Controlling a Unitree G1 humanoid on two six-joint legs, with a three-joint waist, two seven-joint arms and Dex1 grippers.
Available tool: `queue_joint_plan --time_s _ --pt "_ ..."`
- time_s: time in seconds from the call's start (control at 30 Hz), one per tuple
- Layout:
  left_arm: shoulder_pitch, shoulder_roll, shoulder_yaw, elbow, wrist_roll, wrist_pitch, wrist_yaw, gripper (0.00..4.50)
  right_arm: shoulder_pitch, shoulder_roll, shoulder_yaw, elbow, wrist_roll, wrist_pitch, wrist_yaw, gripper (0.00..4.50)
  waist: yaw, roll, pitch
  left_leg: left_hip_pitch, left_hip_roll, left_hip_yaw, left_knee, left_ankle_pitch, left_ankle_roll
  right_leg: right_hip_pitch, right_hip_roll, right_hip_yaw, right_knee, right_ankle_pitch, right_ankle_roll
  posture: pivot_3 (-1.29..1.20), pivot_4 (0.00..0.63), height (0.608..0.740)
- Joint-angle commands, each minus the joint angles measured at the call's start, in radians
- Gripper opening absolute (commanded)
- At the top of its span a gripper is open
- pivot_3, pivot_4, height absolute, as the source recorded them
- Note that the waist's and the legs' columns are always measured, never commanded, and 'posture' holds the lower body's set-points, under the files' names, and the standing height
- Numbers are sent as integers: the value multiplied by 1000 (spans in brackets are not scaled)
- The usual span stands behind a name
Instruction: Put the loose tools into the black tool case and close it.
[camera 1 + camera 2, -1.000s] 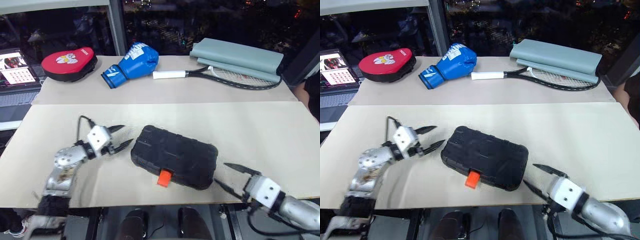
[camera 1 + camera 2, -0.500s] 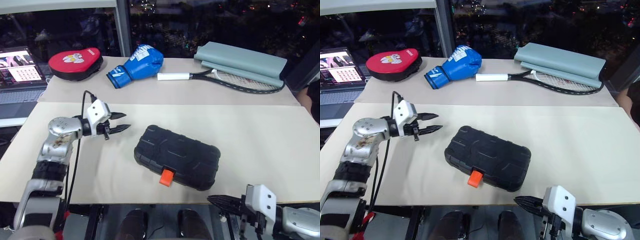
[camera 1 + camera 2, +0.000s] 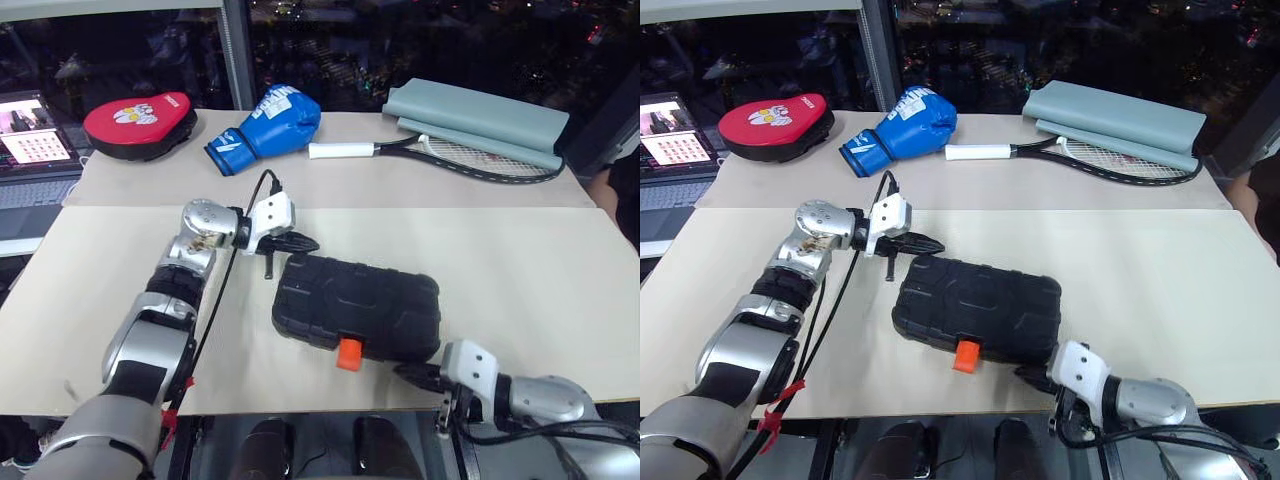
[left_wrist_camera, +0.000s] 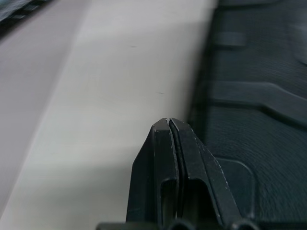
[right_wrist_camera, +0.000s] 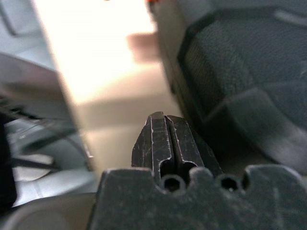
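The black tool case (image 3: pixel 355 305) lies closed in the middle of the near table, its orange latch (image 3: pixel 348 353) facing the front edge. My left gripper (image 3: pixel 300 242) is shut and empty, its tips at the case's far left corner; the left wrist view shows the shut fingertips (image 4: pixel 169 125) beside the case's ribbed lid (image 4: pixel 254 96). My right gripper (image 3: pixel 410 373) is shut and empty, low at the case's front right corner, close beside the case wall (image 5: pixel 240 72). The loose tools are out of view.
On the far table lie a red punch pad (image 3: pixel 138 122), a blue boxing glove (image 3: pixel 265 128), a racket (image 3: pixel 450 155) and a folded grey-green mat (image 3: pixel 480 115). A laptop (image 3: pixel 30 150) stands at the far left. The table's front edge runs just under the right gripper.
Both grippers have gone from open to shut. The left one swung right to the case's far left corner. The right one came in to the front right corner. The case has turned slightly.
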Motion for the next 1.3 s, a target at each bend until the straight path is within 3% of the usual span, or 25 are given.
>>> queue_joint_plan --time_s 0.03,0.13,0.33,0.53,0.83,0.97,1.07,1.3 --pt "82 88 -103 -86 21 47 -170 102 -78 6 -134 41 37 22 -51 0 -5 1 -1 1 1 0 0 0 0 0 0 0 0 0 0 0 150 736" --pt "133 173 -152 -222 -54 150 -183 102 -110 -2 -163 88 31 26 -49 0 -9 3 -2 4 3 1 -2 -1 -1 1 2 1 1 -1 -2 0 150 736" --pt "174 233 -155 -371 -127 299 -183 102 -87 -6 -182 75 41 47 -24 0 5 6 -2 2 3 -1 -2 -2 -1 -2 2 0 6 -4 -3 0 150 736" --pt "168 196 -135 -340 -73 261 -173 102 -9 -38 -160 53 15 43 28 0 16 6 -2 2 1 0 -1 -2 -1 -1 1 0 6 -4 -2 0 150 736" --pt "185 200 -129 -384 -86 296 -183 102 -128 16 -131 112 -13 61 -46 0 19 6 -2 2 1 -1 0 -2 -1 -1 2 0 5 -4 -2 0 150 736" --pt "106 181 -95 -272 -58 255 -150 102 -132 6 -132 107 -15 64 -39 0 20 6 -2 2 1 -1 0 -2 -1 -1 2 0 6 -4 -2 0 150 736" --pt "-1 149 -82 -249 -138 372 -179 102 -82 -21 -224 38 54 90 1 0 26 4 0 -1 1 -2 2 -2 -1 -2 2 -1 7 -4 -2 0 150 736" --pt "-54 149 -297 -416 -311 388 -183 102 53 -26 -363 -191 249 205 46 0 24 4 -1 -7 0 -3 3 -3 0 -7 1 0 6 -4 -1 0 150 736"
